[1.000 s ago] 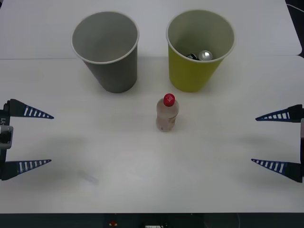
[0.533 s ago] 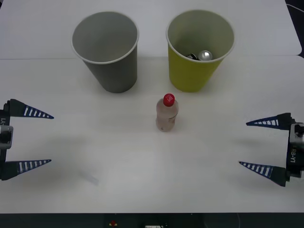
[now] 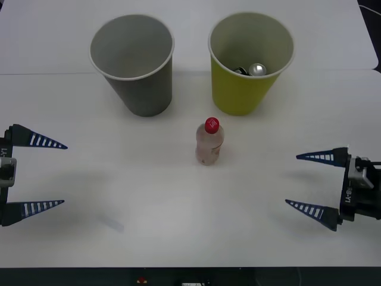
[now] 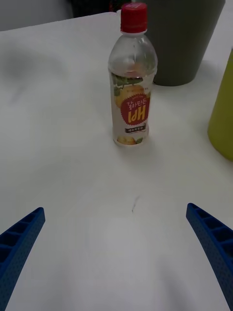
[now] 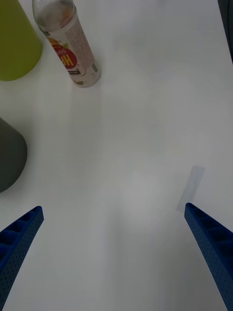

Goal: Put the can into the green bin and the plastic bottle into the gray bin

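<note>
The plastic bottle [image 3: 209,143], clear with a red cap, stands upright on the tabletop at 6 o'clock of the gray bin [image 3: 134,65] and green bin [image 3: 249,64], whose inside holds the can [image 3: 256,70].

White table [image 3: 178,238], faint seam across its far part, perhaps a small clear tape strip [image 5: 191,187]

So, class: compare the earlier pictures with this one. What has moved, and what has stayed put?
The right gripper, open, has moved inward across the table toward the plastic bottle. Unchanged: left gripper open and parked, bottle upright, can inside the green bin, gray bin.
</note>
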Controlling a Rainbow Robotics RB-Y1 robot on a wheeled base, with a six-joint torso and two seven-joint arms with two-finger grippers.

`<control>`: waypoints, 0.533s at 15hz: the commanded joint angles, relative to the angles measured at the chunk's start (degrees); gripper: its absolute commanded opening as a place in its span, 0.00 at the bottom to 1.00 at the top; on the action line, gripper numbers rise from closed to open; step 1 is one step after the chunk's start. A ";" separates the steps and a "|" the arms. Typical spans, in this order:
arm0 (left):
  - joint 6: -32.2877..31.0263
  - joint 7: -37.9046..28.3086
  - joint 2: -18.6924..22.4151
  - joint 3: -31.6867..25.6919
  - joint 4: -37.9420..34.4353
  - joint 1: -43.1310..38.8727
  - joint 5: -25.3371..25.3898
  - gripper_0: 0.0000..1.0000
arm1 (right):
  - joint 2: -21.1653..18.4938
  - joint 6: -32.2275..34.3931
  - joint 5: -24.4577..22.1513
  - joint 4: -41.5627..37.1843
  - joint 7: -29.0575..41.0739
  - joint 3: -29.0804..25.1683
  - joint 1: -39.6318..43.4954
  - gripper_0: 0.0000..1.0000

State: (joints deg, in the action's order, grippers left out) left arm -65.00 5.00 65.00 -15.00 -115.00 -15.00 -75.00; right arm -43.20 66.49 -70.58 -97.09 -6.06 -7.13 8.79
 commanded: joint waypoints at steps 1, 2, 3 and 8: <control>0.00 0.00 0.00 0.00 0.00 0.00 0.00 1.00 | 2.33 2.06 0.00 3.66 -1.41 0.27 -2.20 1.00; 0.00 0.00 0.00 0.00 0.00 0.00 0.00 1.00 | 2.86 2.06 0.00 4.37 -1.85 0.36 -2.46 1.00; 0.00 0.00 0.00 0.00 0.00 0.00 0.00 1.00 | 3.30 2.06 0.00 4.98 -2.47 0.71 -2.99 1.00; 0.00 0.00 0.00 0.00 0.00 0.00 0.00 1.00 | 7.61 2.06 0.00 12.36 -8.80 2.38 -6.86 1.00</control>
State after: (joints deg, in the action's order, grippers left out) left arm -65.00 5.00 65.00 -15.00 -115.00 -15.00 -75.00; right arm -36.39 68.56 -70.56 -86.25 -13.49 -5.04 2.85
